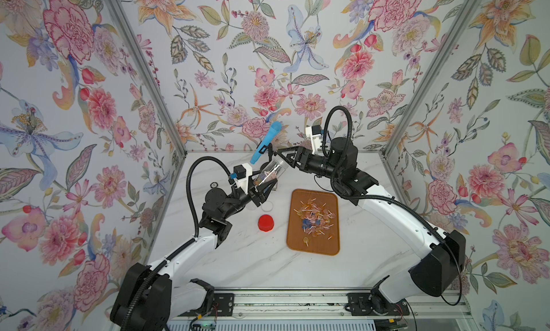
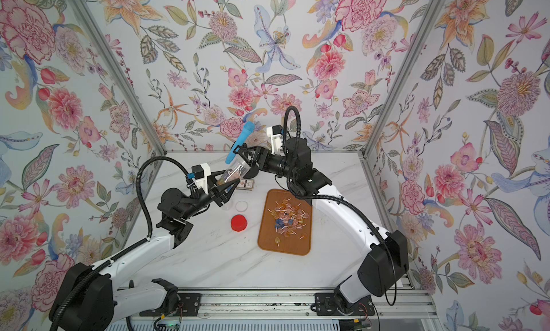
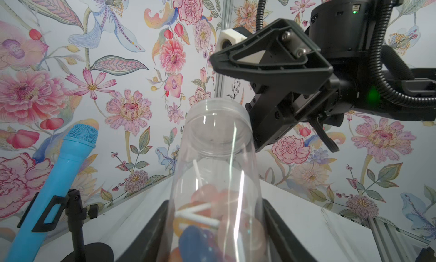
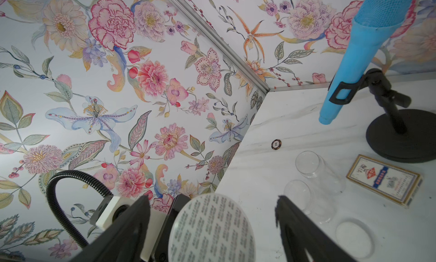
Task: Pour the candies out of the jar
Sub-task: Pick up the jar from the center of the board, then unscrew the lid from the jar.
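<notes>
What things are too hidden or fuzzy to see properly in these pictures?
How many candies are left in the jar: the left fingers partly cover them in both top views, and the left wrist view's bottom edge cuts them off.
Print on the white disc: too small, right wrist view.
Writing on the card box: blurred, right wrist view.
Marks on the poker chip: too tiny, right wrist view.

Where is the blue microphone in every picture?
In a top view: the blue microphone leans up at the back of the table, behind the clear jar.
In a top view: same spot, behind the jar.
Left wrist: beside the jar.
Right wrist: over the table, near the card box.
Shared landmark: the black clip gripping it.
</notes>
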